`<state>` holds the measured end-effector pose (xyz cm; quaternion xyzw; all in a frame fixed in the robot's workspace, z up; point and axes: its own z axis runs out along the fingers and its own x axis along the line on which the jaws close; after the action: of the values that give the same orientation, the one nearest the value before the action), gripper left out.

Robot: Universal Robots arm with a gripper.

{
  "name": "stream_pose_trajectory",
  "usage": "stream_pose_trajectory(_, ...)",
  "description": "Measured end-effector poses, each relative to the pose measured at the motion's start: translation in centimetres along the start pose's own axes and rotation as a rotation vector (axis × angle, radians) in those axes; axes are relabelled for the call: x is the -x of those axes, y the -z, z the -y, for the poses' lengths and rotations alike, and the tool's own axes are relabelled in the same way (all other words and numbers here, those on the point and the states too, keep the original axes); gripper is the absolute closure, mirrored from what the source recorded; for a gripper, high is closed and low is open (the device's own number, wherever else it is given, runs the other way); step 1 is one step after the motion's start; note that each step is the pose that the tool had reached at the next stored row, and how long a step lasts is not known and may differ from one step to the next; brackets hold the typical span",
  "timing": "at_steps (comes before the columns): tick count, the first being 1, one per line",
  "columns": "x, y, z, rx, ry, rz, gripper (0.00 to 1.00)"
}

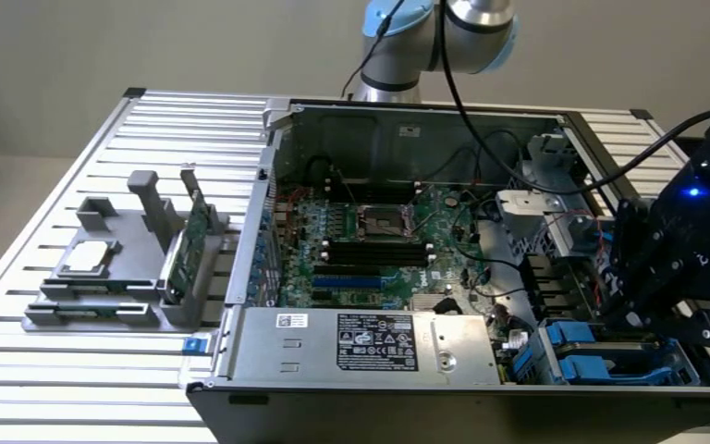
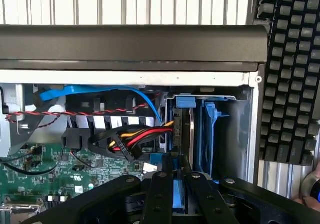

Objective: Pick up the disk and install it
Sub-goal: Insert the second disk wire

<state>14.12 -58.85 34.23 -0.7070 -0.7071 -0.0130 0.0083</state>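
Counting what is sitting in front of my cameras, kind by kind.

I am counting one robot arm [image 1: 442, 37] carrying one gripper [image 2: 176, 194], and one open computer case [image 1: 405, 116] holding one motherboard [image 1: 368, 231] and one power supply [image 1: 361, 342] at the lower middle of the exterior frame. Toward the exterior view's left I am seeing one grey fixture [image 1: 133, 277] bearing one silver chip [image 1: 90, 257] and one green circuit card [image 1: 186, 250]. I am tallying one disk [image 2: 184, 129], two blue carriers [image 2: 210, 129] and one keyboard [image 2: 290, 74].
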Motion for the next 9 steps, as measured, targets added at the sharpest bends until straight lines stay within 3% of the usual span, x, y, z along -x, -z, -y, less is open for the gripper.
stream_pose_trajectory(6,0.16,-0.17,-0.19,0.0,0.003,-0.0074,0.84)
stream_pose_trajectory(9,0.25,-0.32,-0.22,0.0,0.004,-0.0164,0.84)
